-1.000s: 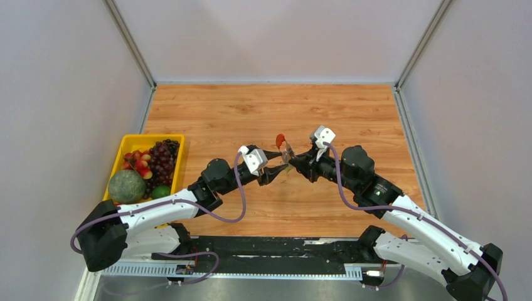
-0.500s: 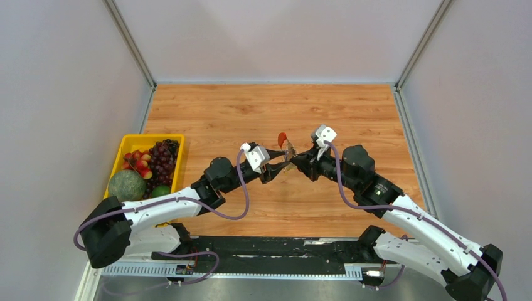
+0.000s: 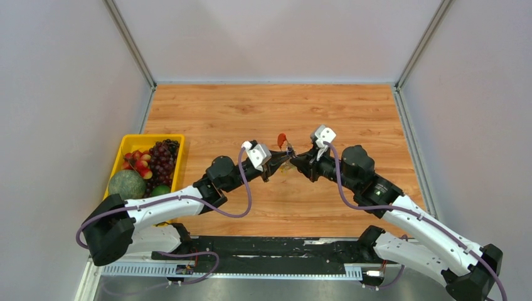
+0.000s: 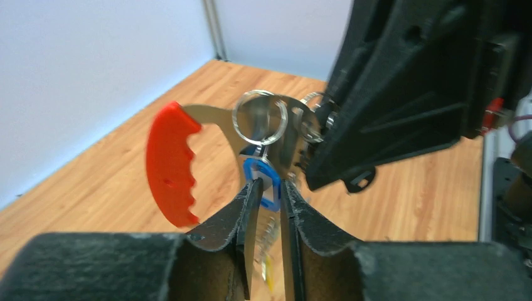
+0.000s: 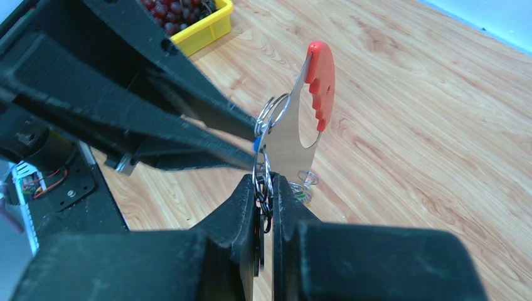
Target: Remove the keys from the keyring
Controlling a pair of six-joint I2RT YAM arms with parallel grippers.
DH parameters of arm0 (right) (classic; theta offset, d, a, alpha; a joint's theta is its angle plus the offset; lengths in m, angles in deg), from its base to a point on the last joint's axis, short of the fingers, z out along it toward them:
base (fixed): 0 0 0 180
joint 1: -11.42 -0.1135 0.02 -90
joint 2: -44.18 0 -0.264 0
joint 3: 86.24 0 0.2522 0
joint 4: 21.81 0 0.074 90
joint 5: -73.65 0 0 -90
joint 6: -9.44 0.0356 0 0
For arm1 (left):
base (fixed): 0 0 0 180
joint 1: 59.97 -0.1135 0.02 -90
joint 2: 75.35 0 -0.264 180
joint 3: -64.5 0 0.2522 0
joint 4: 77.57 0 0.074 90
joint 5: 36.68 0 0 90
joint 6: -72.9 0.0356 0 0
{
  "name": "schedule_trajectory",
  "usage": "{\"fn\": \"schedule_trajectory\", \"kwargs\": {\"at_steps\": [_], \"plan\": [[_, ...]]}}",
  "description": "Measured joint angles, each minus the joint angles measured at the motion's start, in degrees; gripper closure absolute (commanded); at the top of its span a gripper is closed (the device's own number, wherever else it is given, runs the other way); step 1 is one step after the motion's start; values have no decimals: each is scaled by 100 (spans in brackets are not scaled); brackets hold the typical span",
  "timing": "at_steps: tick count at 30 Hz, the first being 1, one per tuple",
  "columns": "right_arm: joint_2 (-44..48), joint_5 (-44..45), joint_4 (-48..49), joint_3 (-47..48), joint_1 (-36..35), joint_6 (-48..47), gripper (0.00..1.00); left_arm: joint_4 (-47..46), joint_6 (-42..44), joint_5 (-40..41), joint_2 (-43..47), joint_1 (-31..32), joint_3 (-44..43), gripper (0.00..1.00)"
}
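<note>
Change: the left hand [image 4: 270, 187] has narrowed around the blue-headed key [image 4: 260, 170]; a firm pinch cannot be told.
Hold: the right hand [image 5: 263, 182] stays pinching the keyring [image 5: 285, 147].
Meaning: the grip is nearly set for working this key off.

From above, the keys [image 3: 286, 165] are too small to tell apart. The lower rings of the keyring [image 5: 285, 141] vanish inside the right claw [image 5: 264, 188]; behind them dangles a blurred, perhaps green, key.
</note>
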Motion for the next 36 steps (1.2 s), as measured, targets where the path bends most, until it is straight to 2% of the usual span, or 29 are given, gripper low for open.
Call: {"fn": "schedule_trajectory", "kwargs": {"at_steps": [1,3,8,10,14,16,23,27,32,36], "plan": [[0,-33,-7,0,-11,0,100,-2,11,48,0,2,-11,85],[0,-50,-13,0,-37,0,100,-7,9,166,0,-2,-48,92],[0,-61,-39,0,-37,2,100,-31,11,387,0,-33,-74,92],[0,-81,-48,0,-37,4,100,-33,9,428,2,-35,-74,85],[0,-98,-76,0,-37,4,100,-42,-7,422,7,-28,-76,62],[0,-103,-96,0,-37,7,100,-44,-15,417,7,-28,-83,59],[0,-138,-127,0,-37,20,100,-46,-42,363,7,-28,-85,59],[0,-144,-127,0,-37,20,100,-46,-42,343,4,-28,-92,65],[0,-155,-133,0,-37,20,100,-35,-7,382,-37,-28,-144,96],[9,-138,-170,0,-37,22,100,-15,24,415,-46,-35,-177,100]]}}
